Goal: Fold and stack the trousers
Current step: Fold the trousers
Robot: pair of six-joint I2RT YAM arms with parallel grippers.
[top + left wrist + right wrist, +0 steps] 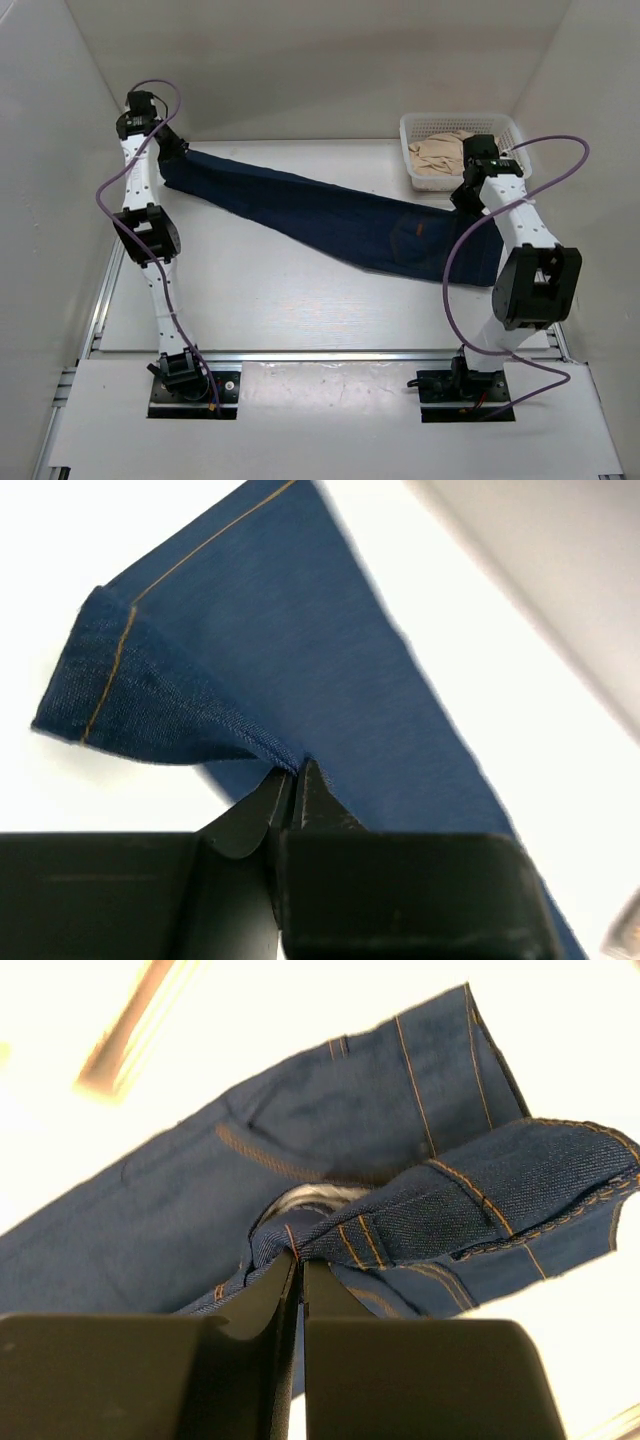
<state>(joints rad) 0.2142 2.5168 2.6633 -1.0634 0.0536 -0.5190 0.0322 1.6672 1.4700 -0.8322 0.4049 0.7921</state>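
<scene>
The dark navy trousers (330, 218) stretch as a long band across the table from far left to mid right, held up at both ends. My left gripper (172, 150) is shut on the leg-hem end; the left wrist view shows its jaws (293, 777) pinching a fold of the trousers (300, 640) beside the orange-stitched hem. My right gripper (468, 196) is shut on the waistband end; the right wrist view has its jaws (300, 1260) clamping the trousers (330, 1140) at the stitched waistband. A small orange label (417, 231) shows near that end.
A white mesh basket (470, 124) holding beige cloth (440, 155) stands at the far right corner, just behind the right arm. White walls close in the table on three sides. A metal rail runs along the near edge (320, 354).
</scene>
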